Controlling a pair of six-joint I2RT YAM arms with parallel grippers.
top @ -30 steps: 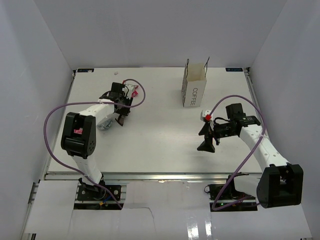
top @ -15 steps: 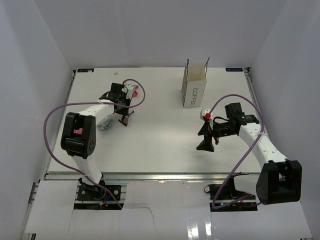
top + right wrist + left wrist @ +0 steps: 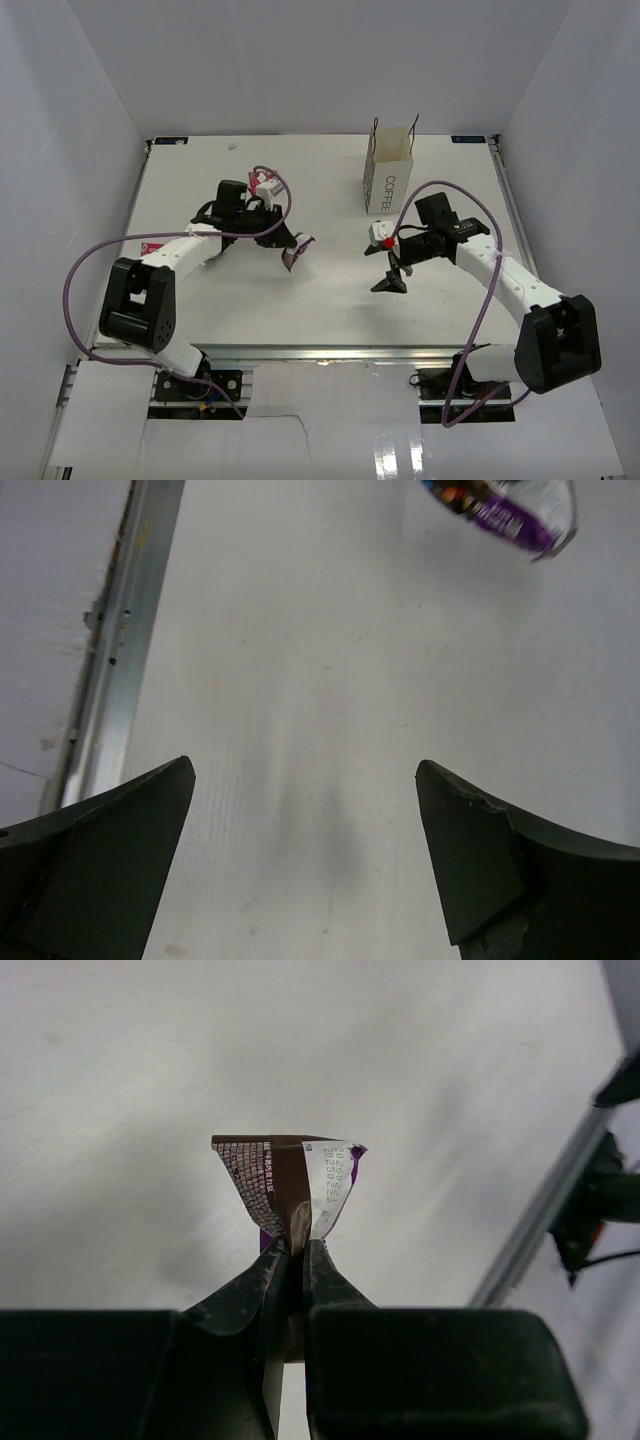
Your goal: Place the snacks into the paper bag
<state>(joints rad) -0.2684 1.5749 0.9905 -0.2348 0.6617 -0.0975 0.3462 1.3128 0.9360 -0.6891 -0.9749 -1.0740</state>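
My left gripper (image 3: pixel 295 247) is shut on the purple-and-dark snack (image 3: pixel 292 259) and holds it above the middle of the table. In the left wrist view the wrapper (image 3: pixel 288 1182) sticks out from the closed fingertips of the gripper (image 3: pixel 295 1247). The white paper bag (image 3: pixel 388 176) marked COFFEE stands upright at the back right, its mouth open. My right gripper (image 3: pixel 388 272) is open and empty, in front of the bag and to the right of the held snack. In the right wrist view (image 3: pixel 305 820) the held wrapper (image 3: pixel 508 512) shows at the top right. The yellow snacks are out of view.
A small pink-red piece (image 3: pixel 152 248) shows beside the left arm's upper link; I cannot tell whether it is a snack. The metal table rail (image 3: pixel 110 650) runs along the left of the right wrist view. White walls enclose the table on three sides.
My left gripper has swung right from the back left toward the table's middle, carrying the snack. My right gripper has moved left and slightly back, toward the held snack.
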